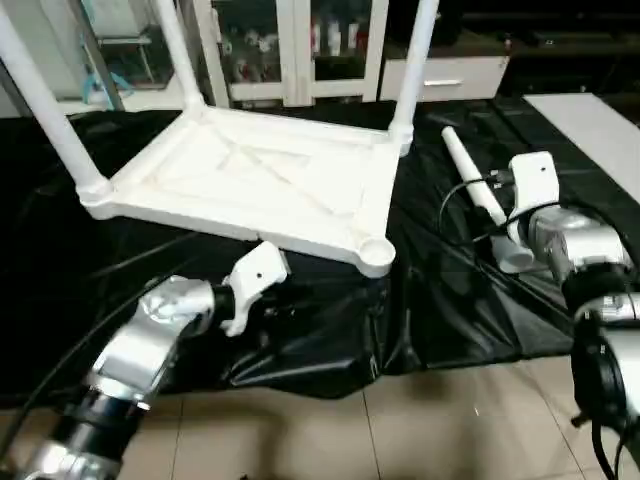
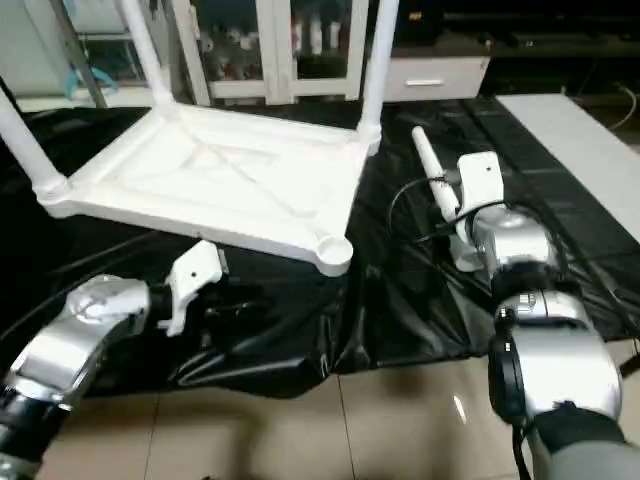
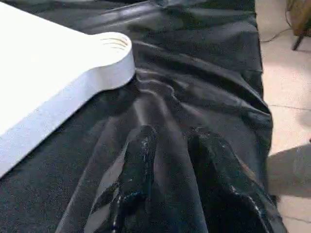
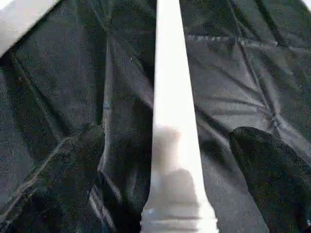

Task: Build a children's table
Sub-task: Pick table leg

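R wrist view: loose leg [image 4: 171,121] lies btwn wide-apart fingers [image 4: 269,167], untouched | L gripper [image 3: 170,189] part-open, empty, near tabletop [image 3: 43,73] corner

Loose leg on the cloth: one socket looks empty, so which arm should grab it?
Right: its open tool straddles the loose leg; the left tool hangs near the empty socket.

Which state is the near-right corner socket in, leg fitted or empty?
Empty. The corner socket shows an open hole, while the fourth leg lies flat on the black cloth beside the tabletop.
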